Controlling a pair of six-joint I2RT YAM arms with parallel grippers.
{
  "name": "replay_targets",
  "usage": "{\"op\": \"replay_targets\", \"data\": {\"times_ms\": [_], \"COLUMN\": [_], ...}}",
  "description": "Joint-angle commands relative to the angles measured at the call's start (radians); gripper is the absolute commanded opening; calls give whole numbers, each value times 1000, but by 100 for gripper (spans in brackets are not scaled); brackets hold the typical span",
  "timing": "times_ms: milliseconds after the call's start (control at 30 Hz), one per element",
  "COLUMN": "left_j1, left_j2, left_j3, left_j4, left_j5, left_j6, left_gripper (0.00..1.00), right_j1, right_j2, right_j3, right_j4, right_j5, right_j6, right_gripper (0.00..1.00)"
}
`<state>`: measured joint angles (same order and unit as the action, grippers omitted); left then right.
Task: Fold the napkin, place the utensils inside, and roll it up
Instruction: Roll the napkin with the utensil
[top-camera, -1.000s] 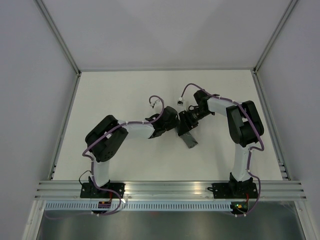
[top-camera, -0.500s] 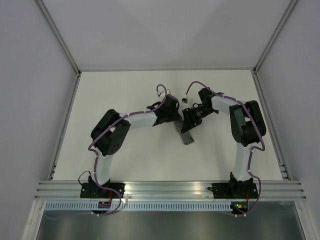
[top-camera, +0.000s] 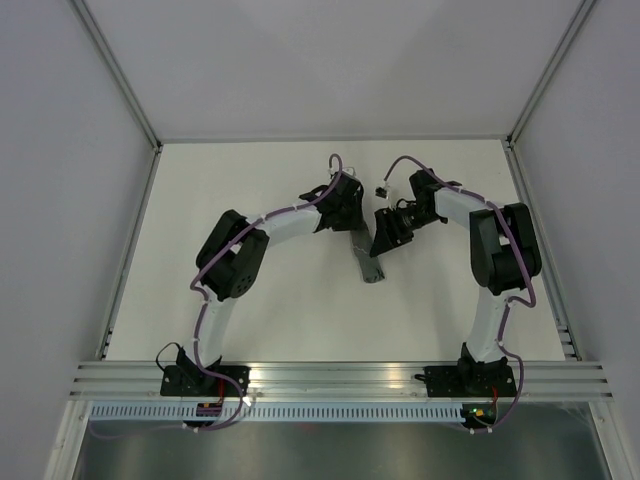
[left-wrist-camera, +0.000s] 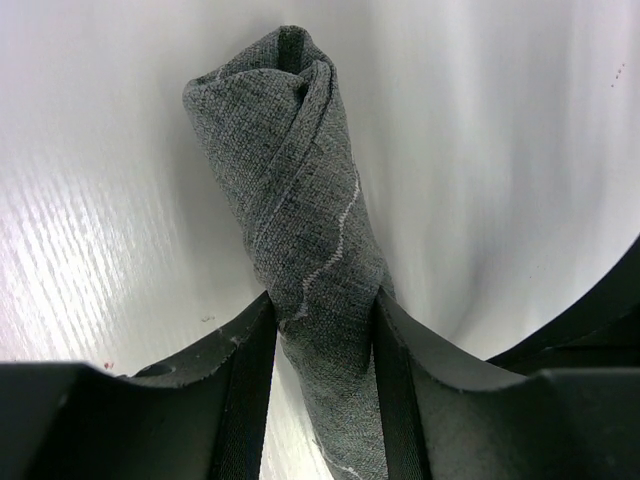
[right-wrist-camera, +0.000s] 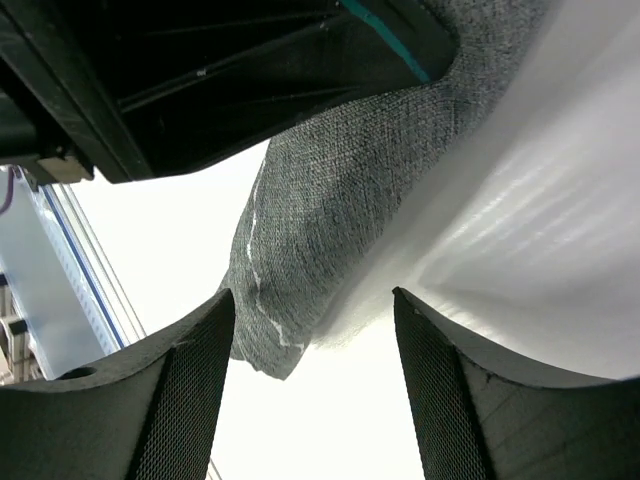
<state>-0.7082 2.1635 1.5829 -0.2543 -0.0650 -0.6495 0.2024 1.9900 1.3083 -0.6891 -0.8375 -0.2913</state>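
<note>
Napkin (top-camera: 368, 265), already wound into a narrow grey roll, lies on the white table (top-camera: 250, 180) about midway between the two arms and well out from their bases. Its near end is free and points back toward the bases. From there the long axis runs away across the table, leaning a little to the left, and the far part is hidden beneath the left gripper.

Just beyond the free end, the left gripper (left-wrist-camera: 322, 305) straddles the roll with a finger pressed against each side, pinching the cloth across its width; the pale hem stitching winds along the top. The right gripper (right-wrist-camera: 312, 300) sits just beside the left one with its fingers spread and the roll between them. The roll's end shows through the gap, clear of both fingers. The thin teal strip at the top of that view is a mark on the left gripper's black finger.

The cloth looks soft, light and limp, and would likely loosen if released carelessly. Any cutlery inside would stiffen it lengthwise. The safest hold seems to be across the middle, over the outer flap, not at a floppy end.
</note>
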Motion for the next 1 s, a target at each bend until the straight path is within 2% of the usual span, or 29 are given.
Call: {"op": "replay_targets", "data": {"times_ms": [0, 433, 967], "left_j1": [12, 15, 15], "left_j2": [36, 105, 108], "left_j3": [89, 222, 249], "left_j4": [-66, -137, -146], "left_j5": [53, 60, 60], "left_j6": [105, 151, 154], "left_gripper": [47, 52, 62], "right_j1": [-21, -31, -31], "right_j2": [-60, -53, -8], "right_j3": [32, 17, 11], "right_j4": [37, 123, 161], "right_j5": [-15, 80, 173], "right_j6": [49, 126, 129], "right_gripper": [70, 66, 62]}}
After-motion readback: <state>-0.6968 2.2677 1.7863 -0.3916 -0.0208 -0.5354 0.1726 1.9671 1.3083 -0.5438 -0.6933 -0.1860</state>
